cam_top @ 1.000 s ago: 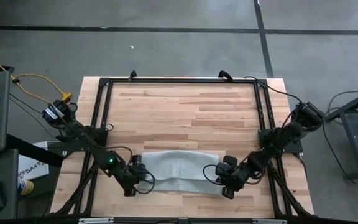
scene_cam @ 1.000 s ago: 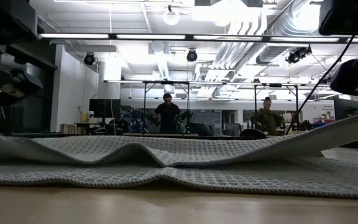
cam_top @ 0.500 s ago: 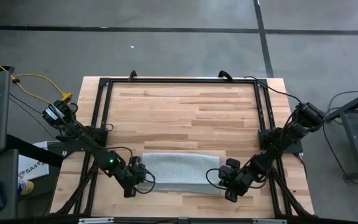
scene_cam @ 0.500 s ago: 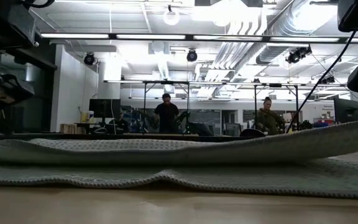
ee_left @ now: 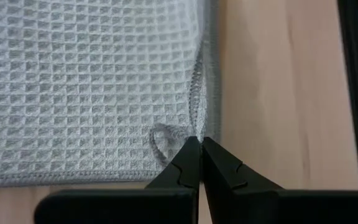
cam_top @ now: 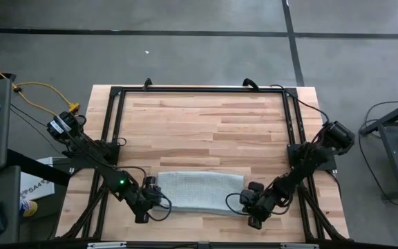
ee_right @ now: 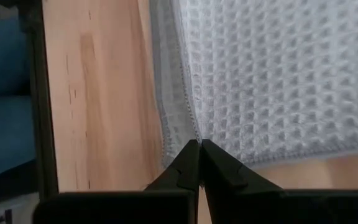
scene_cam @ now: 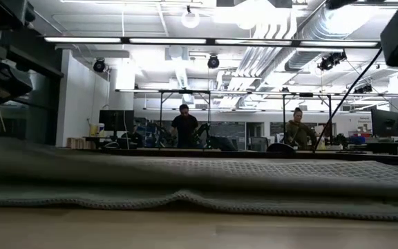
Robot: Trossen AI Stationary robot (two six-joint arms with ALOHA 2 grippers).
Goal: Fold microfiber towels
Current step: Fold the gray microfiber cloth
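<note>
First fold laid, more folding left.
Left pincer [ee_left: 200, 144] and right pincer [ee_right: 199, 147] each pinch a corner of the doubled towel [cam_top: 197, 191] on the tabletop [cam_top: 206, 124].

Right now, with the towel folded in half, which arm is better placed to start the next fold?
Neither clearly: left gripper and right gripper each pinch a near corner of the towel, at opposite ends.

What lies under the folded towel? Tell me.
The towel lies folded on the wooden table, its upper layer over a lower one in the low view. The left claw and right claw pinch its ends. Anything between the layers is hidden.
</note>
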